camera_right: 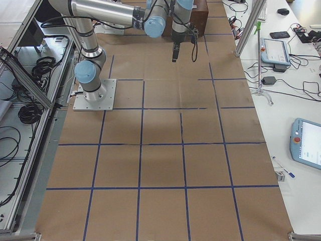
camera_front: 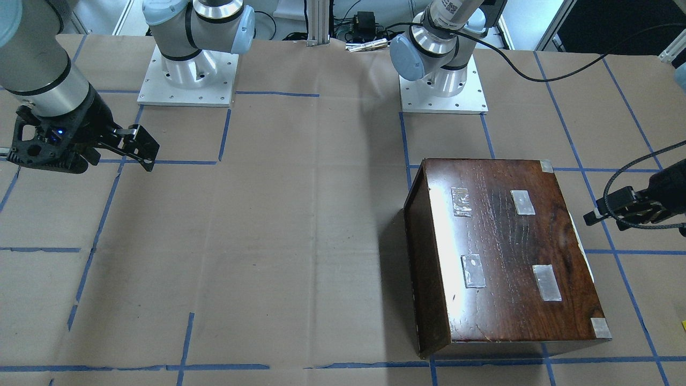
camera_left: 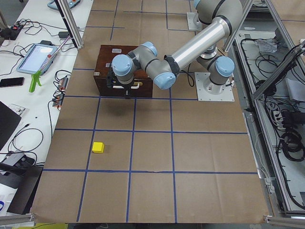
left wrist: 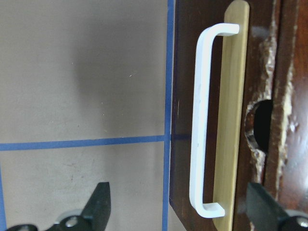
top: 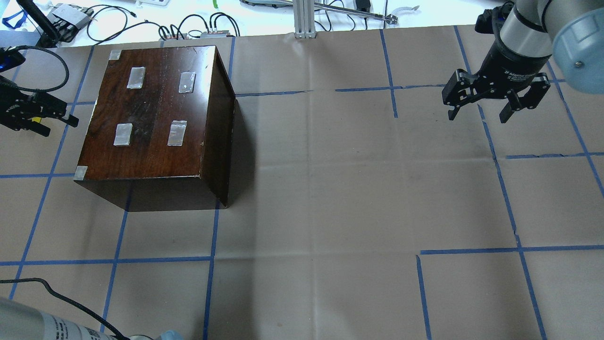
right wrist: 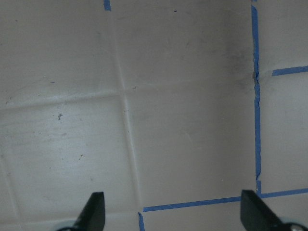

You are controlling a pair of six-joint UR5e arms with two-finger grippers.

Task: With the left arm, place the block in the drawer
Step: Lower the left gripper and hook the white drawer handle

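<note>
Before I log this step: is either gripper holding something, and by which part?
Nothing is held. The left gripper is open near the white handle, the right gripper open over the table.

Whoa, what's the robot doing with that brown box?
The robot's left pincer is open and hovers right in front of the white handle on the wooden box, whose drawer looks shut. It isn't gripping anything. The yellow block that goes inside lies on the table, away from the box. The right pincer hangs open over the table, holding nothing.
</note>
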